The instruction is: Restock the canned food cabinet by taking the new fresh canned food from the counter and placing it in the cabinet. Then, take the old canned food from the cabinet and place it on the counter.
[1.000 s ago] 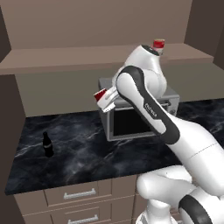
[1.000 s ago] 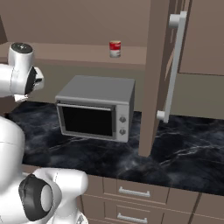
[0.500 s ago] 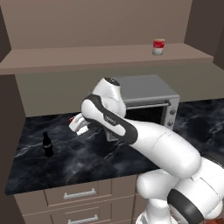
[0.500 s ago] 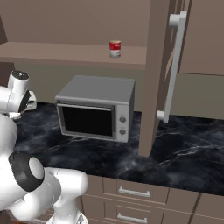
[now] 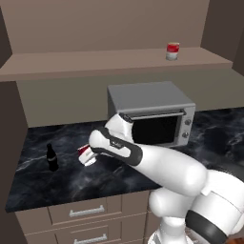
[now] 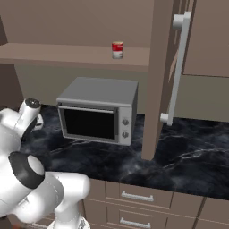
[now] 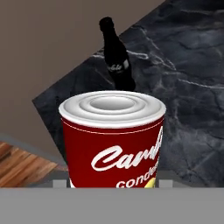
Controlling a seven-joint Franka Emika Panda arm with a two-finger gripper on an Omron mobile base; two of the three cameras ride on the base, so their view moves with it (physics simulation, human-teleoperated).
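old canned food (image 7: 113, 140) in tool (image 5: 87, 155)

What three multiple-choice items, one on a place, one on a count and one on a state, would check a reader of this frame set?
1. Where does the tan-lidded red can stand?
A. on the cabinet shelf
B. on top of the microwave
C. inside a drawer

2. How many cans show in the left base view?
A. one
B. two
C. four

3. What state is the gripper in?
A. open and bare
B. shut on the maroon can
C. shut on the black bottle

Answers:
1 A: it sits on the long brown board, above the microwave.
2 B: one on the shelf, one at the gripper.
3 B: the hand view has the maroon can right at the fingers, above the counter.
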